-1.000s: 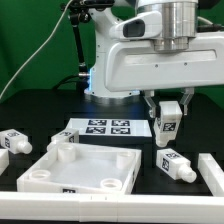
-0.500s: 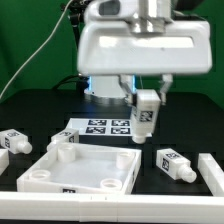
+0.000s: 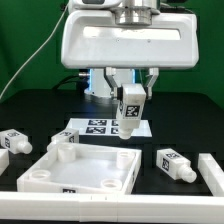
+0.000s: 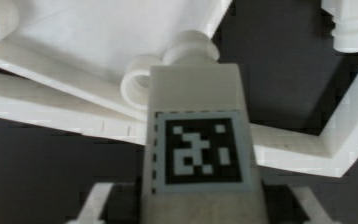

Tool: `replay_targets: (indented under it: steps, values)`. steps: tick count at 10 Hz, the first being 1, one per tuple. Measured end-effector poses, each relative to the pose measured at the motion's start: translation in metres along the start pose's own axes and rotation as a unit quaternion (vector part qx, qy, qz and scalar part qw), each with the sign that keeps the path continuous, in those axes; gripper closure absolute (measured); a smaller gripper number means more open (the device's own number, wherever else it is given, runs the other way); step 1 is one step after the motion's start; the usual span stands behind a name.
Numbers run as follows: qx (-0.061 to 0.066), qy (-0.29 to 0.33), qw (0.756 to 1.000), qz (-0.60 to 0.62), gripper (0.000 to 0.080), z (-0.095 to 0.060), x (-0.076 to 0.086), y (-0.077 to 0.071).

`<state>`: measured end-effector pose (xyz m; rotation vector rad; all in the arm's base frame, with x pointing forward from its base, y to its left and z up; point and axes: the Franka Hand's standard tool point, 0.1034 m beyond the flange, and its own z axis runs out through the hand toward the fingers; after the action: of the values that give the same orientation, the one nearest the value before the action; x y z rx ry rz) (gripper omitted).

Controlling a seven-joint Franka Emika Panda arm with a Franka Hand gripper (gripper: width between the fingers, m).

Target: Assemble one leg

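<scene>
My gripper is shut on a leg, a small white block with a black-and-white tag, and holds it upright in the air. The leg hangs over the marker board, just behind the back right corner of the large white square panel. In the wrist view the leg fills the middle, its narrower stub end pointing at the panel's corner. Three more legs lie on the table: one at the exterior view's right and two at its left.
A white bar lies at the exterior view's right edge. A long white rail runs along the front. The robot base stands behind the marker board.
My gripper has carried the leg toward the exterior view's left, from above the right-hand loose leg to over the marker board near the panel's back right corner.
</scene>
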<state>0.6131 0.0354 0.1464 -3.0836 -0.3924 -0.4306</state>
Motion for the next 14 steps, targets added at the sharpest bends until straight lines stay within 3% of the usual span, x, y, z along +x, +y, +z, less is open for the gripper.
replay_targets:
  steps: [3, 5, 7, 9, 11, 12, 14]
  values:
    - [0.021, -0.018, 0.999, 0.044, 0.0515, 0.007, 0.022, 0.011]
    - [0.021, -0.015, 0.999, 0.045, 0.0515, 0.01, 0.027, 0.012]
    - [0.01, 0.017, 0.999, 0.043, 0.0515, 0.01, 0.031, 0.016]
    - [-0.017, 0.087, 0.995, 0.036, 0.0515, 0.011, 0.03, 0.025]
    - [-0.052, 0.162, 0.985, 0.022, 0.0515, 0.022, 0.025, 0.038]
    - [-0.06, 0.188, 0.98, 0.023, 0.0515, 0.027, 0.021, 0.037]
    - [-0.054, 0.184, 0.981, 0.02, 0.0515, 0.035, 0.02, 0.028]
